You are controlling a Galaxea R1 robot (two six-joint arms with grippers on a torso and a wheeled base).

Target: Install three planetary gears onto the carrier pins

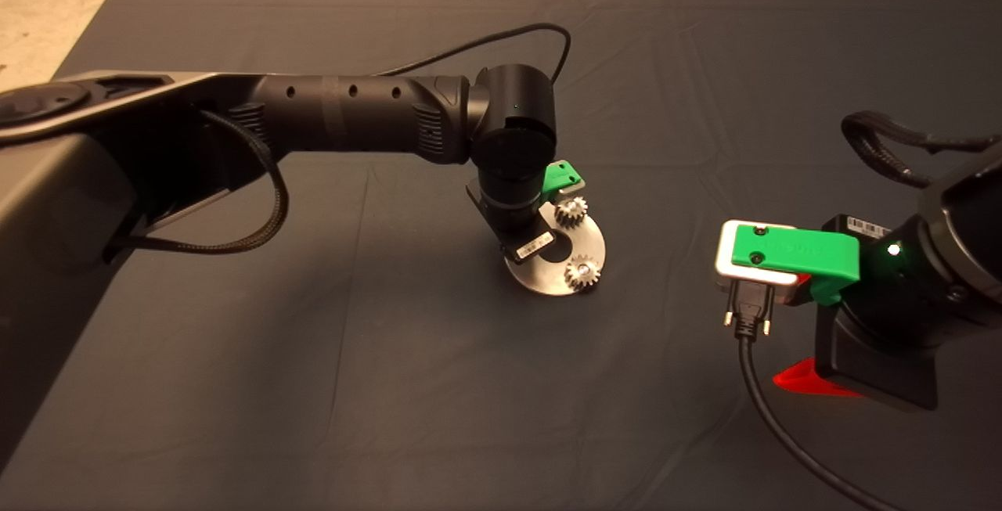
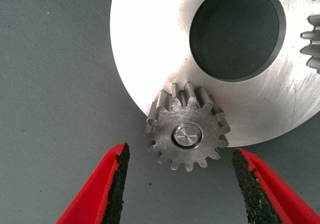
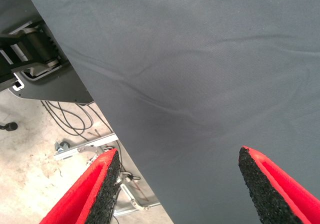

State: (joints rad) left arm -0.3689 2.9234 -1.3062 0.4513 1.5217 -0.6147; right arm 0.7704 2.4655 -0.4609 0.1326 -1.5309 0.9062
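Observation:
The shiny round disc [image 1: 548,280] with a large central hole lies mid-mat, and two planetary gears [image 1: 572,212] [image 1: 583,271] sit on it. My left arm's wrist [image 1: 513,151] hangs over the disc and hides part of it. In the left wrist view, my left gripper [image 2: 180,150] is open. Its fingers [image 2: 117,176] stand either side of a gear [image 2: 200,119] without touching it. That gear sits on a carrier pin [image 2: 186,134] at the disc's [image 2: 150,39] edge. Another gear [image 2: 312,42] shows partly. My right gripper [image 3: 177,154] is open and empty at the mat's right side.
The right wrist's green camera mount [image 1: 791,253] and its black cable [image 1: 775,425] sit at the right of the mat. Past the mat's edge the right wrist view shows floor with cables [image 3: 75,124] and a metal frame [image 3: 85,146].

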